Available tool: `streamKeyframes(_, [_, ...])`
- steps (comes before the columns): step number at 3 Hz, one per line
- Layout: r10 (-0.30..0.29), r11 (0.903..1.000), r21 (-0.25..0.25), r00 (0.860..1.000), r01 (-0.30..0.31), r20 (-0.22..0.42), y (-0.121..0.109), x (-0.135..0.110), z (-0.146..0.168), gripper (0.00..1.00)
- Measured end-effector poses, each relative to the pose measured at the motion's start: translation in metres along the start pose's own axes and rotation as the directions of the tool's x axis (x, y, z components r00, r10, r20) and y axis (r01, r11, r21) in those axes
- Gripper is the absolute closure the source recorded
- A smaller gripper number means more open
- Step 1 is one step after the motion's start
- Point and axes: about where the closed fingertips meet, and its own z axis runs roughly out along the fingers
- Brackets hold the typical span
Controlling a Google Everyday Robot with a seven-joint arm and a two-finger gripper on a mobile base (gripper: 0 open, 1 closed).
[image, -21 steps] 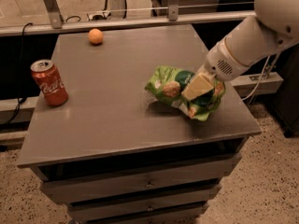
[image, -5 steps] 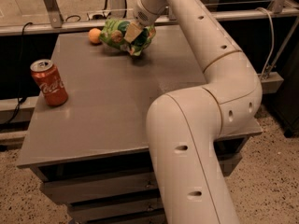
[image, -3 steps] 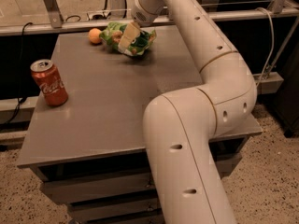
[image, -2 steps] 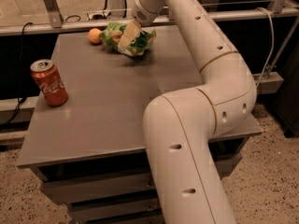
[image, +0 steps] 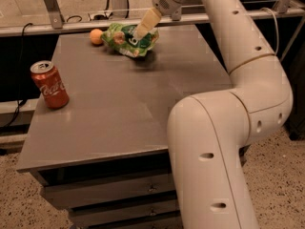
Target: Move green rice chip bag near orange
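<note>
The green rice chip bag (image: 125, 38) is a crinkly light-green bag. It lies at the far edge of the grey table (image: 119, 109), just right of the small orange (image: 96, 36), almost touching it. My gripper (image: 142, 28) comes down from the upper right on the long white arm (image: 228, 42). It is open above the top right part of the bag and covers some of it.
A red Coca-Cola can (image: 49, 85) stands upright near the table's left edge. A metal rail (image: 71, 27) runs behind the table's far edge. The table has drawers (image: 114, 190) below its front. My arm's lower segment fills the right foreground.
Since seven seconds ago the bag has been carried from the right side of the table to the far edge beside the orange. In the last second the bag has barely moved, but the gripper has shifted to the right.
</note>
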Motion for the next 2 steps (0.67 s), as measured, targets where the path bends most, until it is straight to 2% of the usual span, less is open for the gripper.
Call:
streamKeyframes(1, [0.073,0.9973,-0.022,0.989,-0.07,0.129,-0.004,0.021,-0.077,0.0])
streamKeyframes(2, [0.131,0.9909,-0.064,0.956,-0.118,0.261,0.001,0.042,-0.144,0.0])
